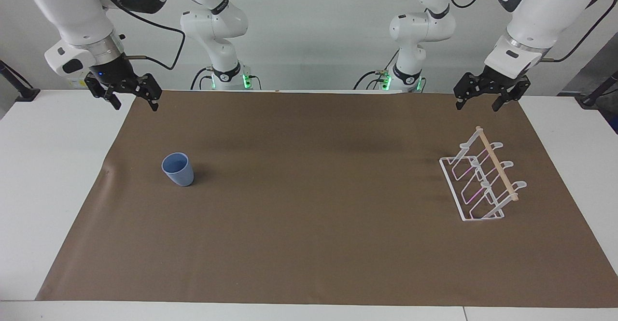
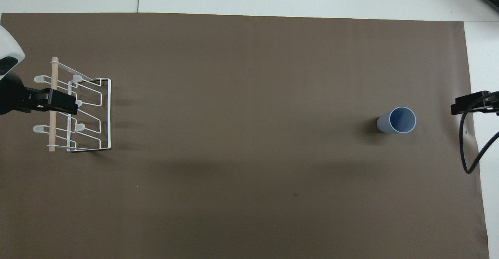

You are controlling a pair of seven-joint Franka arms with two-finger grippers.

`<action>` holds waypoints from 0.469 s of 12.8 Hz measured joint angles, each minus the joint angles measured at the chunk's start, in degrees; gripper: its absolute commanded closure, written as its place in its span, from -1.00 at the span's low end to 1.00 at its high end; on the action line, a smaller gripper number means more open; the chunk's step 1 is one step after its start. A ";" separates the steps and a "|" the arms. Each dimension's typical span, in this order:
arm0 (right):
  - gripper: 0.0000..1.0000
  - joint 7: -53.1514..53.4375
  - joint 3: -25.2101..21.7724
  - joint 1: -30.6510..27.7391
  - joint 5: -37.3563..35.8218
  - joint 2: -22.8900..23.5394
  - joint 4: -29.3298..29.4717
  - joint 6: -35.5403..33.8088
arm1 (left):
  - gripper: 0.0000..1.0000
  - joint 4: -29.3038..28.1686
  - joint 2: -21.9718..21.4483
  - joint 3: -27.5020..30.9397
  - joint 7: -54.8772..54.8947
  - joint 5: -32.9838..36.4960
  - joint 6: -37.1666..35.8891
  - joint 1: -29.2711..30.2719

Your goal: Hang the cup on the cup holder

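The light-blue cup (image 1: 177, 169) stands upright, mouth up, on the brown mat toward the right arm's end of the table; it also shows in the overhead view (image 2: 397, 120). The white wire cup holder (image 1: 497, 163) with its wooden dowel stands toward the left arm's end, with nothing on its prongs; it also shows in the overhead view (image 2: 109, 115). My right gripper (image 1: 135, 103) is open and empty, raised high at the cup's end of the mat, apart from the cup. My left gripper (image 1: 478, 104) is open and empty, raised high at the holder's end of the mat, apart from the holder.
The brown mat (image 1: 309, 244) covers most of the white table (image 1: 58, 176). A black cable (image 2: 468, 150) hangs by the right gripper. White table margins lie at both ends of the mat.
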 measured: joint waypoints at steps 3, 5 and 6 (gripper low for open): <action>-1.00 0.00 0.00 0.00 0.00 0.00 -0.03 0.00 | -1.00 0.83 -0.03 -0.34 0.00 0.00 -1.40 0.00; -1.00 0.00 0.00 0.00 0.00 -0.01 -0.05 0.00 | -1.00 1.26 -0.07 -0.40 0.36 0.00 -1.81 0.00; -1.00 0.00 0.00 0.00 0.00 -0.01 -0.06 0.00 | -1.00 1.23 -0.07 -0.40 0.99 0.00 -1.86 0.00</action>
